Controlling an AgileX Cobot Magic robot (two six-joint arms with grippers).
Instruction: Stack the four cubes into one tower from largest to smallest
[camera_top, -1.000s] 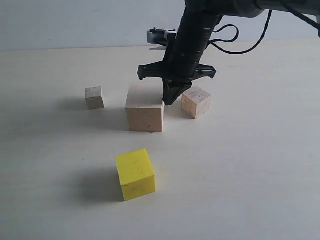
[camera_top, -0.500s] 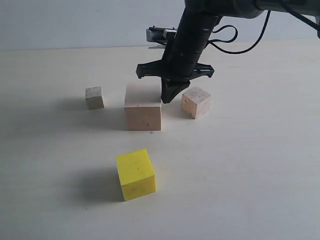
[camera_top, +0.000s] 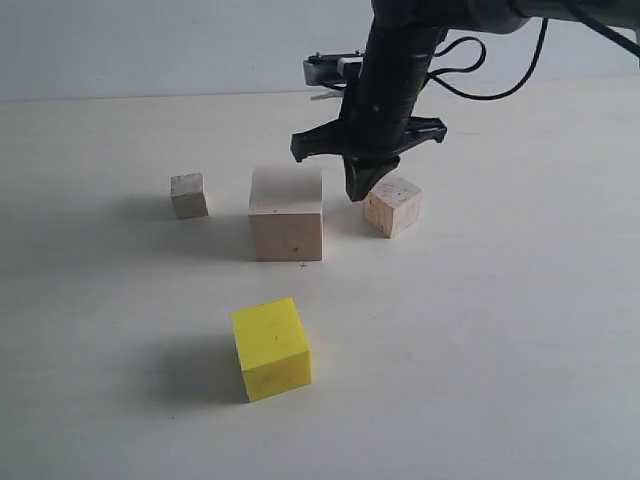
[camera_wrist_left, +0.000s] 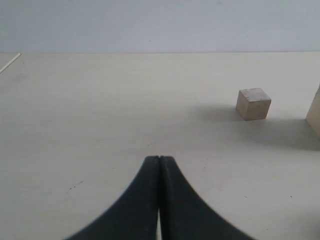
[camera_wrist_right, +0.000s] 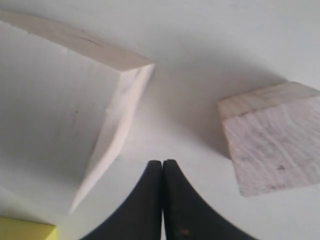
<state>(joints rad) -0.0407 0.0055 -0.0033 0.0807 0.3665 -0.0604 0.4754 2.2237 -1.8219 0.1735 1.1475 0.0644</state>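
Observation:
Four cubes stand apart on the table, none stacked. The large pale wood cube is in the middle. The medium wood cube stands to its right, the tiny wood cube to its left. The yellow cube sits nearer the front. My right gripper hangs shut and empty just above the gap between the large and medium cubes, touching neither. My left gripper is shut and empty, well above bare table left of the tiny cube; the exterior view does not show it.
The pale table stretches wide around the cubes. The right arm with its black cable comes down from the top right. A plain wall closes off the back.
The right gripper nudged the large cube a little to the left, then shifted right, away from it, toward the medium cube. The other cubes have not moved.

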